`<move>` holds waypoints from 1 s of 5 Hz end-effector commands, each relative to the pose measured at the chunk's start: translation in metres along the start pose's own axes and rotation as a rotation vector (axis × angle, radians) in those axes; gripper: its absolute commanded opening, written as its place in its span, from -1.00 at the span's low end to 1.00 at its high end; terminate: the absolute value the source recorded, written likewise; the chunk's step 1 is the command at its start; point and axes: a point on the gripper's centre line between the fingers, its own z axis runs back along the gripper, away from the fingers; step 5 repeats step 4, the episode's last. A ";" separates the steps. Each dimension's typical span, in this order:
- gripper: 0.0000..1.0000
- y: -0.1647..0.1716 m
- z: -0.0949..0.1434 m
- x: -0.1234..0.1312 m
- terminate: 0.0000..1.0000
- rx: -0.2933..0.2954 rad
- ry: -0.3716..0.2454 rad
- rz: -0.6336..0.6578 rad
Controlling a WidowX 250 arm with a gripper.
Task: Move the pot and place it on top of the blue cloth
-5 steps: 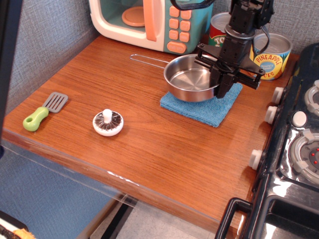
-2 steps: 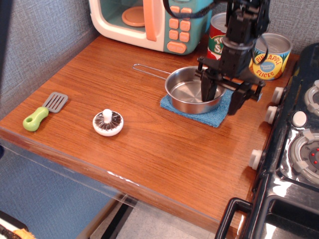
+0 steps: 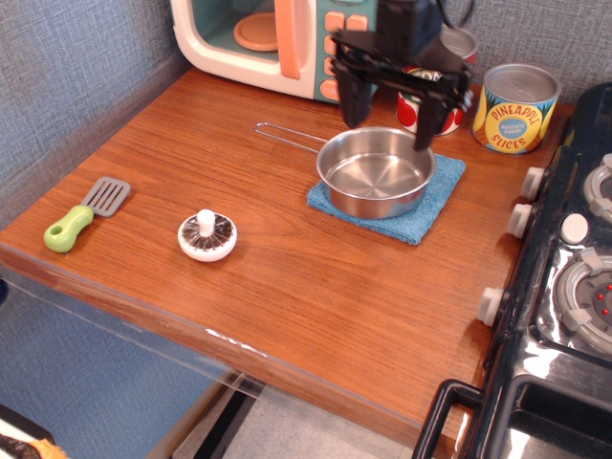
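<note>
The pot (image 3: 375,174), a shallow shiny steel pan with a thin wire handle (image 3: 285,134) pointing left, rests on the blue cloth (image 3: 428,204) at the back right of the wooden table. My black gripper (image 3: 390,107) hangs above the pot's far rim with its two fingers spread wide, one at the left (image 3: 355,99) and one at the right (image 3: 428,120). It is open and holds nothing.
A toy microwave (image 3: 287,38) stands at the back. A red tomato can (image 3: 421,103) and a pineapple can (image 3: 514,107) stand behind the cloth. A mushroom toy (image 3: 207,234) and a green-handled spatula (image 3: 84,214) lie at the left. A black stove (image 3: 564,277) borders the right.
The gripper set the pot down on the cloth, let go of its rim, opened and rose up and back to the left. The pot now lies flat on the cloth.
</note>
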 end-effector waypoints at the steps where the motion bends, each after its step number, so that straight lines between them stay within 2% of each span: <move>1: 1.00 0.032 0.010 -0.017 -1.00 0.025 0.003 0.012; 2: 1.00 0.035 0.006 -0.018 -1.00 0.050 -0.002 -0.006; 3: 1.00 0.035 0.006 -0.018 -1.00 0.050 -0.002 -0.006; 4: 1.00 0.035 0.006 -0.018 1.00 0.050 -0.002 -0.006; 5: 1.00 0.035 0.006 -0.018 1.00 0.050 -0.002 -0.006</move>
